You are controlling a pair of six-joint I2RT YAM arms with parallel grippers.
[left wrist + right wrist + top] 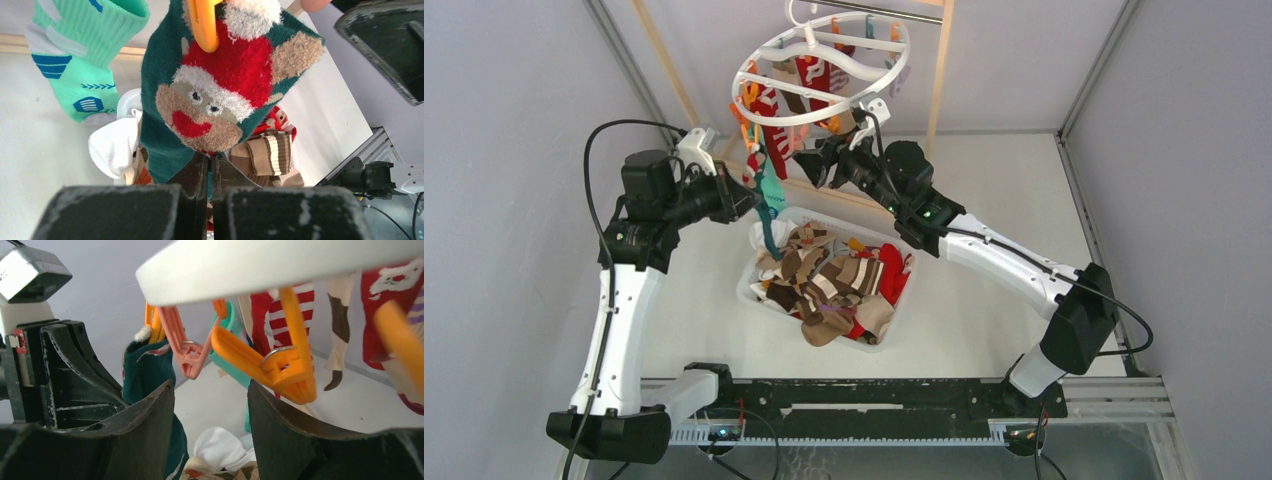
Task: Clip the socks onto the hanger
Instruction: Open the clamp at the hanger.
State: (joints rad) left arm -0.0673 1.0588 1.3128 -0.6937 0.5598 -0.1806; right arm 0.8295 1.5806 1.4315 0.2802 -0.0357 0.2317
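Note:
The white ring hanger [824,72] hangs at the back with several socks clipped to its pegs. A dark green sock [170,115] with a red and tan face hangs from an orange peg [202,25]. My left gripper [210,172] is shut on its side edge, and green fabric shows between the jaws. In the top view the left gripper [746,200] is under the ring's left rim. A mint-teal sock [82,60] hangs beside it. My right gripper [210,395] is open and empty, just below an orange peg [280,365] and a pink peg [182,347]. It sits under the ring's front [812,165].
A translucent tub [746,290] below the hanger holds a heap of brown, tan, red and white socks [834,285]. A pale wooden pole frame [939,70] stands behind the hanger. Grey walls close in on both sides.

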